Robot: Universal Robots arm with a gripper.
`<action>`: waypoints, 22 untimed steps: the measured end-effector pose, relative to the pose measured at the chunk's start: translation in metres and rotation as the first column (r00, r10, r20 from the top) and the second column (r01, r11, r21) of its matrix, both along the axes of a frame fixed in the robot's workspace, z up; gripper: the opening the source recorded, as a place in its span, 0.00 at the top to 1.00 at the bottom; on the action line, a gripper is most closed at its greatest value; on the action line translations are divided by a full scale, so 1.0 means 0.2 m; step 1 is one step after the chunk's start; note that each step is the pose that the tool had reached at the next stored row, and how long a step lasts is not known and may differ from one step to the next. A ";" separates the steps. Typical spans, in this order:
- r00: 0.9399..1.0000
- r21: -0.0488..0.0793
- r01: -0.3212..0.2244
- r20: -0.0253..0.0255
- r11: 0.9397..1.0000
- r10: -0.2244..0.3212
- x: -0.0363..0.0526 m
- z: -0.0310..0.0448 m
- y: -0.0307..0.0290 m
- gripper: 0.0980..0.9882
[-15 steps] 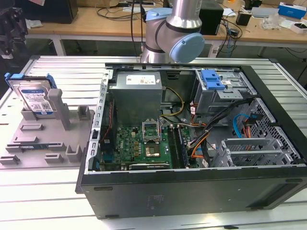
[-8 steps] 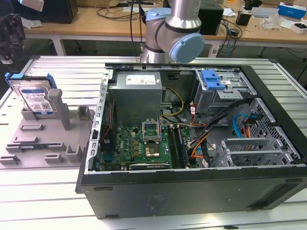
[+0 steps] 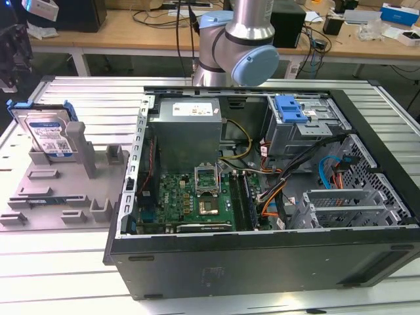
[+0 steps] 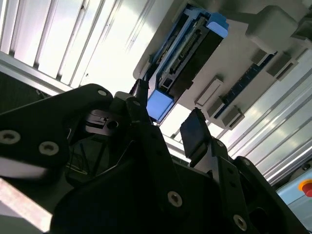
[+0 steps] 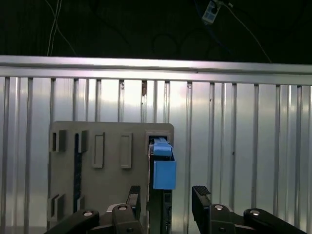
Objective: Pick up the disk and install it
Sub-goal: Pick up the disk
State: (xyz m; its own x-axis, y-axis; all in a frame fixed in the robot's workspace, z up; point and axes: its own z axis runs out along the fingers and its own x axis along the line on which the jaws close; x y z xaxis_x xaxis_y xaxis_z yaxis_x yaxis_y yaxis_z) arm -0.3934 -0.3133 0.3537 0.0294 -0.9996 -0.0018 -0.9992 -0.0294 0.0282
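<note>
At the exterior view's left, far corner of the grey fixture plate, itself by the left edge of the ribbed metal table: the disk, one, silver with blue frame, standing on edge and leaning in a slot.

Centre to right of the table: open computer case, containing a grey power supply, a green motherboard and a blue drive latch.

Far edge, behind the case: robot arm.

Both wrist views: gripper, jaws spread wide, holding nothing, with the disk's blue end lined up between the fingertips. Contact cannot be told.
</note>
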 end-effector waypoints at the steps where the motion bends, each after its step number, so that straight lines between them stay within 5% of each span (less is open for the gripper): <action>1: 1.000 0.000 0.000 0.000 1.000 0.000 0.000 -0.005 0.000 0.50; 22: 1.000 0.000 0.024 0.000 1.000 -0.024 -0.010 -0.057 0.000 0.50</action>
State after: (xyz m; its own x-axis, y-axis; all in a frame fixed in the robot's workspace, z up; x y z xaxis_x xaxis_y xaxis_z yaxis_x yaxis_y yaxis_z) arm -0.3954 -0.3132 0.3424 0.0058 -1.0000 -0.0018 -0.9996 -0.0059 0.0282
